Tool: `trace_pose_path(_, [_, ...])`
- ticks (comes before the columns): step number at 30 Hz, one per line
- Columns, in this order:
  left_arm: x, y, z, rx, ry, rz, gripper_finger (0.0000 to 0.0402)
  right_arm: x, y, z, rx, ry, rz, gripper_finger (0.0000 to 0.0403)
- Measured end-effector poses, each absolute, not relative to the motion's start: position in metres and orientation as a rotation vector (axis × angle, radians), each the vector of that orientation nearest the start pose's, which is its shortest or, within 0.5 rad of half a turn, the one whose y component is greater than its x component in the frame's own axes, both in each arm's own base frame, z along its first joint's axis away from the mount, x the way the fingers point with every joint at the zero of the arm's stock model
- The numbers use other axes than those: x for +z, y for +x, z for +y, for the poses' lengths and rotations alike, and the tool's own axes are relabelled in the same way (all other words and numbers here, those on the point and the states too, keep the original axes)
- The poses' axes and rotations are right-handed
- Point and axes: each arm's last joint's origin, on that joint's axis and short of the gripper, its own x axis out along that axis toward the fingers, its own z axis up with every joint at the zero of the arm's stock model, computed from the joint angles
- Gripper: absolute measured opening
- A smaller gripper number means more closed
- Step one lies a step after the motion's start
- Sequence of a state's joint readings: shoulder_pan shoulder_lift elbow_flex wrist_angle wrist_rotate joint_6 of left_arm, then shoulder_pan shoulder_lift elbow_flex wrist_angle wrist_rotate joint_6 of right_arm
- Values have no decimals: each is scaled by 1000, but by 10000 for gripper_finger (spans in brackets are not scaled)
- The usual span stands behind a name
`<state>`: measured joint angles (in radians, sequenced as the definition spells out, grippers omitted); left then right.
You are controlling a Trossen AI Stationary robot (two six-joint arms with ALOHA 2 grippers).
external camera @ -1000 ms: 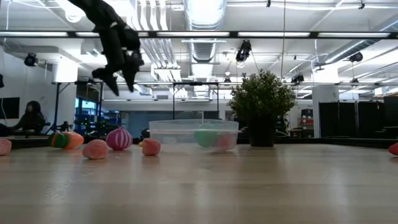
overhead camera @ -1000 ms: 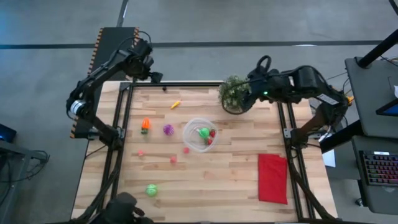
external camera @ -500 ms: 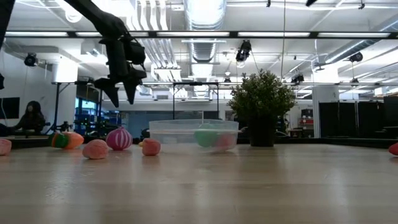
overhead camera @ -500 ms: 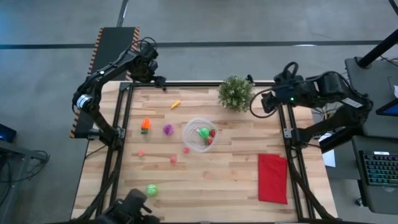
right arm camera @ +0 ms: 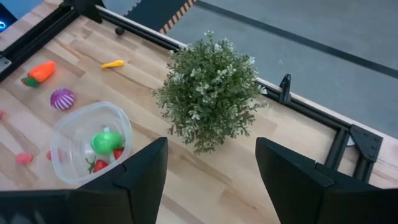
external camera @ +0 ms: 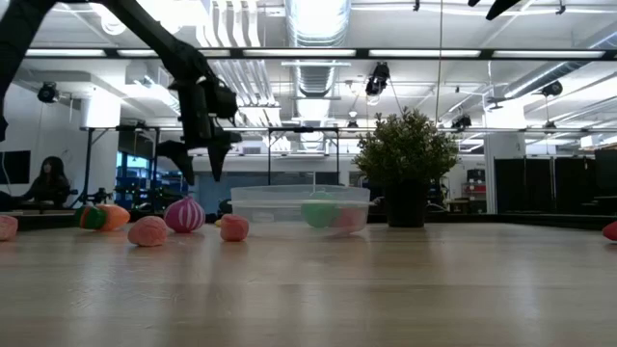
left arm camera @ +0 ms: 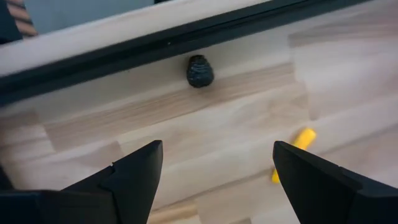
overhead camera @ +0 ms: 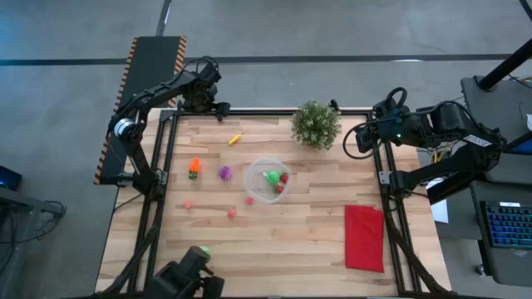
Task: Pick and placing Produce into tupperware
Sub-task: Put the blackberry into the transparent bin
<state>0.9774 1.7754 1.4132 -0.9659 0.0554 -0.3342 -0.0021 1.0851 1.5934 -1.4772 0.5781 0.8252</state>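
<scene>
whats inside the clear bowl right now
The clear bowl holds a green toy fruit and small red pieces beside it. Through the wall in the low view they are blurred, so anything tucked beneath them cannot be made out.

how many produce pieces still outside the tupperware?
7: yellow piece near the far edge, carrot, purple piece, three small pink ones beside the tupperware, green one partly hidden at the near edge.

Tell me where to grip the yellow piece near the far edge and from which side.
Take the yellow piece across its narrow middle, coming straight down. It lies flat and slanted on the table, so turn the open left gripper, hovering nearby, until its jaws straddle the thin width.
</scene>
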Motion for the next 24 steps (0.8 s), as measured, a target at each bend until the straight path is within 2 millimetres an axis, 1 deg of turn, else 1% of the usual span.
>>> trace_pose_path(4, [215, 202, 294, 978, -979, 1123, 290, 432, 136, -16, -872, 459, 658, 235])
trace_pose_path(7, [203, 206, 298, 980, -1007, 1137, 290, 432, 137, -16, -873, 458, 661, 235])
trace_pose_path(9, [200, 208, 301, 985, -1008, 1124, 290, 431, 138, -16, -876, 460, 662, 235])
trace_pose_path(14, [200, 212, 309, 991, -995, 1087, 285, 431, 140, -16, -880, 463, 664, 235])
trace_pose_path(17, [198, 213, 313, 994, -998, 1085, 266, 430, 142, -16, -884, 466, 660, 235])
trace_pose_path(24, [188, 214, 317, 1012, -1029, 1100, 199, 430, 144, -17, -897, 458, 650, 235])
